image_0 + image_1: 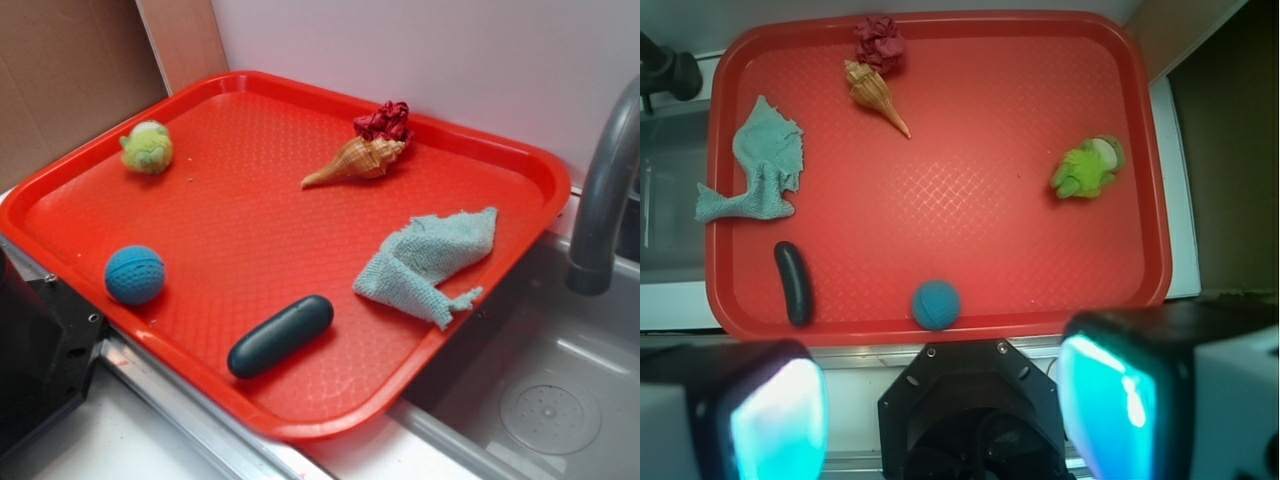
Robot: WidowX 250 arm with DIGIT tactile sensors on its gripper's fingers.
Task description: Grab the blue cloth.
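Evidently the pincer (940, 410) hangs high and back from the red tray (940, 25), its two pads spread wide apart and holding nothing, a stance that takes in the whole layout before any reach. The blue cloth (428, 262) lies crumpled flat at the tray's sink-side edge, one frayed corner on the rim. Just beside it rests the dark teal capsule (281, 335), the nearest thing to avoid. The blue ball (134, 274) and green plush toy (148, 147) sit well apart, the conch shell and red crumpled wad touching; the faucet (603, 190) rises beyond the cloth's edge.
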